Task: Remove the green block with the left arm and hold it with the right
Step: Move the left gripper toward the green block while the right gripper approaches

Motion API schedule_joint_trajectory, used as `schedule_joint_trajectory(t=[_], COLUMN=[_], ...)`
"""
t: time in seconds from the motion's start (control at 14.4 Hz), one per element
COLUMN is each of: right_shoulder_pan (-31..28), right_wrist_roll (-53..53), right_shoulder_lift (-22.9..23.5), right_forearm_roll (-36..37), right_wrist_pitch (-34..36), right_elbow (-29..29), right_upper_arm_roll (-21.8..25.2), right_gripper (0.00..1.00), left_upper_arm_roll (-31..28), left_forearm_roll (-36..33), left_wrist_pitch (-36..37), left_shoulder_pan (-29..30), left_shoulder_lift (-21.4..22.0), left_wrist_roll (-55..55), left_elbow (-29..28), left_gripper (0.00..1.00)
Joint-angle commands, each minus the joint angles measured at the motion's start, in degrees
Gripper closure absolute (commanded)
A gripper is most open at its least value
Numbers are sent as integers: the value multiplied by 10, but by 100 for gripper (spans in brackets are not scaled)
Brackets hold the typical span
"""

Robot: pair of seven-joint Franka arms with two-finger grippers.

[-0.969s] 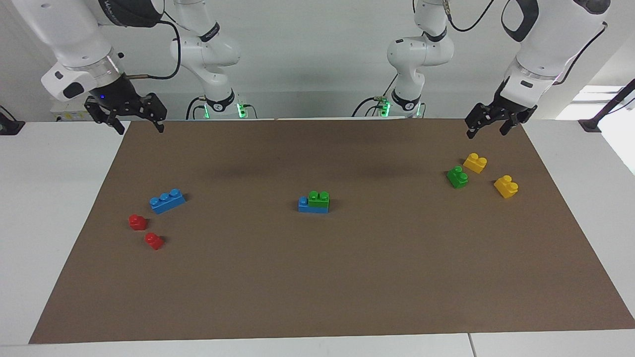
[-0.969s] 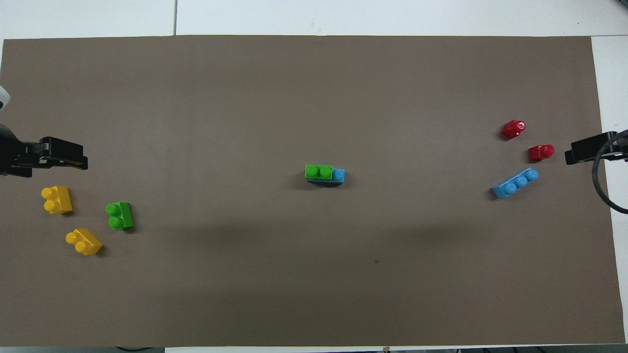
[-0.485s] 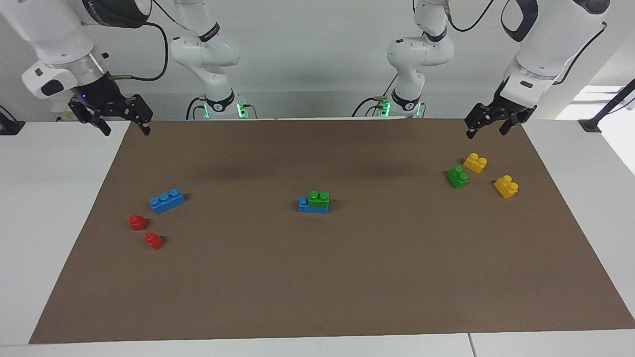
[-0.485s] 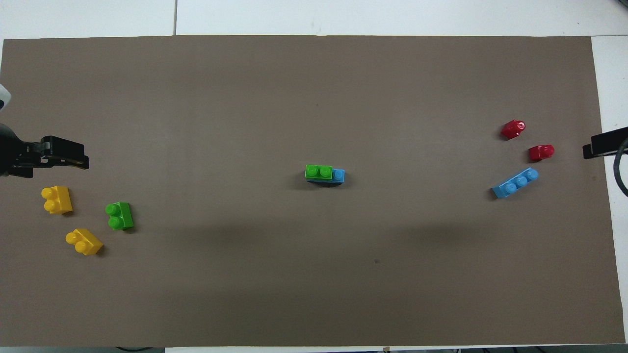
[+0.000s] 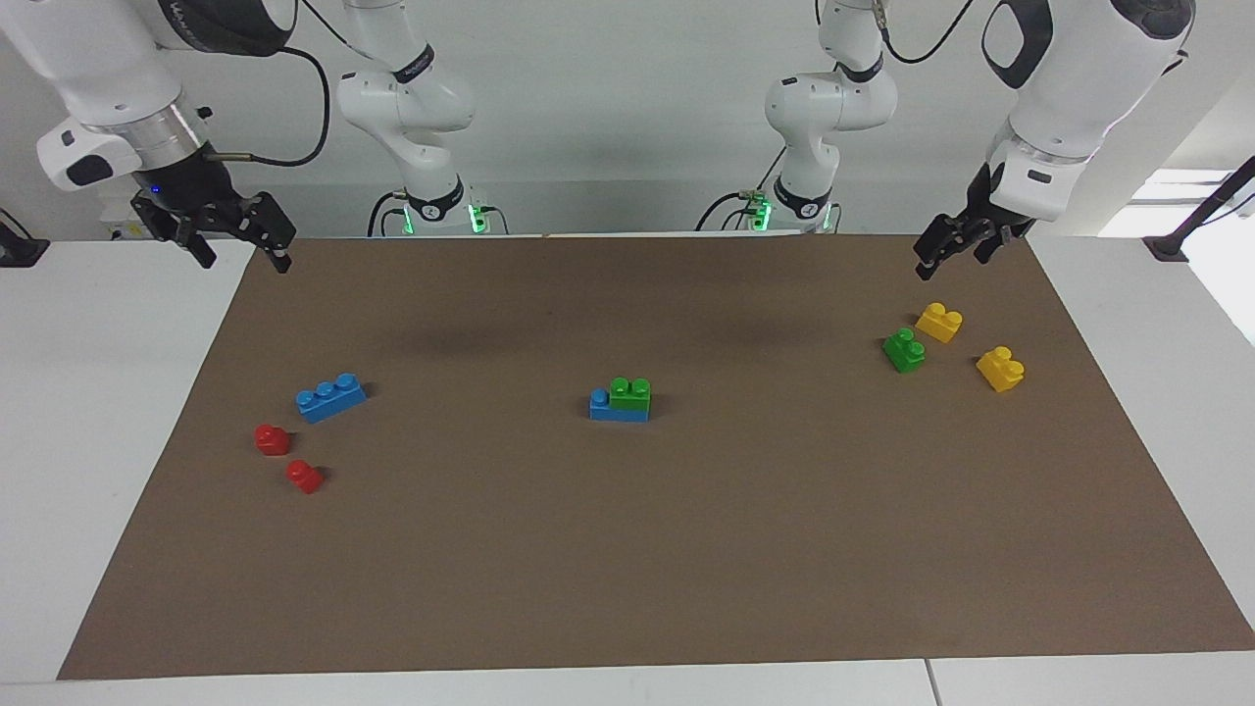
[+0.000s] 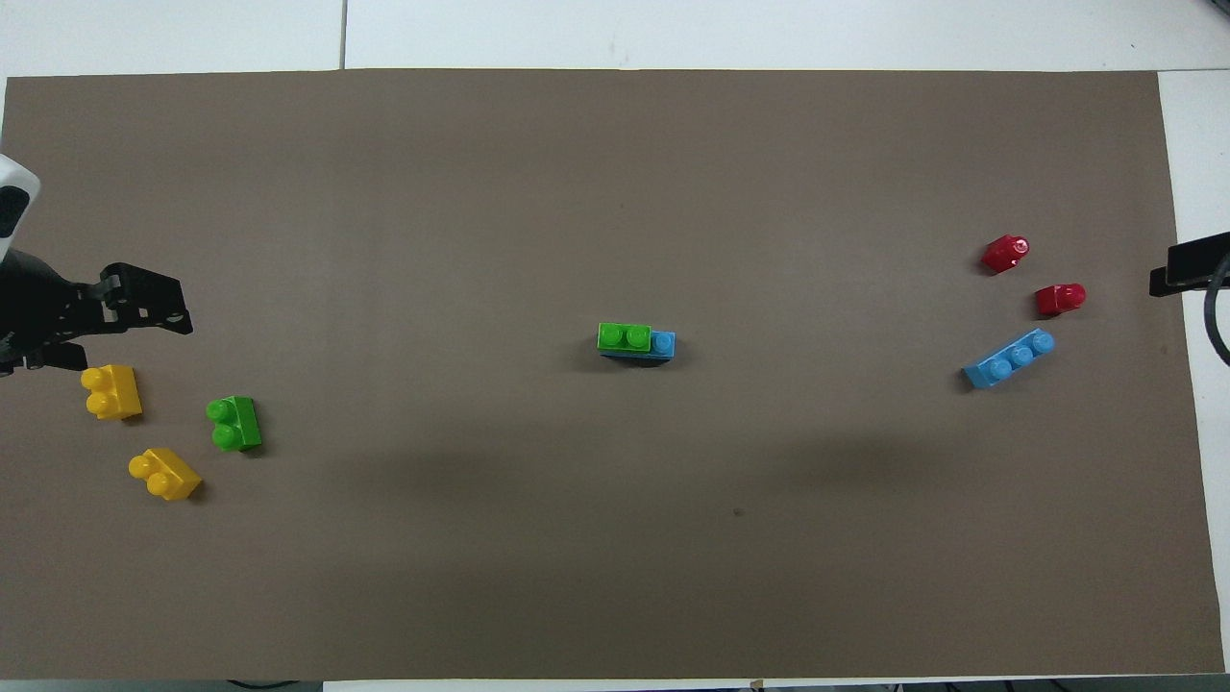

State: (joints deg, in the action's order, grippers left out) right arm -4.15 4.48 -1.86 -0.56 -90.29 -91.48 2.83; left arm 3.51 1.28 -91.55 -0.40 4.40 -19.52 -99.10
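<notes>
The green block [image 5: 629, 391] [image 6: 625, 336] sits pressed onto one end of a blue three-stud brick [image 5: 610, 410] [image 6: 664, 343] in the middle of the brown mat. A twin green brick [image 5: 904, 350] [image 6: 233, 424] lies loose at the left arm's end. My left gripper [image 5: 949, 259] [image 6: 115, 336] hangs open and empty over the mat's corner, above a yellow brick [image 5: 938, 322] [image 6: 111, 391]. My right gripper [image 5: 245, 259] [image 6: 1188, 268] hangs open and empty over the mat's edge at the right arm's end. Neither gripper touches a brick.
A second yellow brick [image 5: 1000, 369] [image 6: 165, 474] lies by the twin green one. At the right arm's end lie a loose blue brick [image 5: 330, 397] [image 6: 1009, 358] and two small red pieces [image 5: 273, 438] [image 5: 305, 477]. White table [image 5: 108, 412] surrounds the mat.
My right gripper has drawn outward to the mat's edge. My left gripper has turned slightly over its corner. No brick has moved.
</notes>
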Motion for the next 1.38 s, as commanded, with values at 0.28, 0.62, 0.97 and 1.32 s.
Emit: schedule_joint_trajectory(t=[0.28, 0.62, 0.97, 1.32], right_shoulder_pan=[4, 13, 33, 56], right_wrist_roll=[260, 479, 643, 707], right_shoulder_lift=[-28, -39, -38, 19], right_forearm_roll=[-12, -122, -267, -353], right_wrist_pitch=[-12, -14, -92, -132], right_elbow=[-59, -108, -170, -178], right_upper_arm_roll=[-15, -14, -14, -15], right_gripper=[1, 1, 1, 1], left_upper_arm_roll=[-5, -5, -5, -5], left_forearm_roll=[6, 18, 40, 43], left_wrist_pitch=[-23, -64, -77, -107], left_shoulder_pan=[-54, -96, -110, -137], left_shoulder_lift=[33, 34, 36, 40], left_wrist_roll=[-189, -354, -501, -637], left_elbow=[-49, -58, -62, -79], left_gripper=[0, 0, 0, 0])
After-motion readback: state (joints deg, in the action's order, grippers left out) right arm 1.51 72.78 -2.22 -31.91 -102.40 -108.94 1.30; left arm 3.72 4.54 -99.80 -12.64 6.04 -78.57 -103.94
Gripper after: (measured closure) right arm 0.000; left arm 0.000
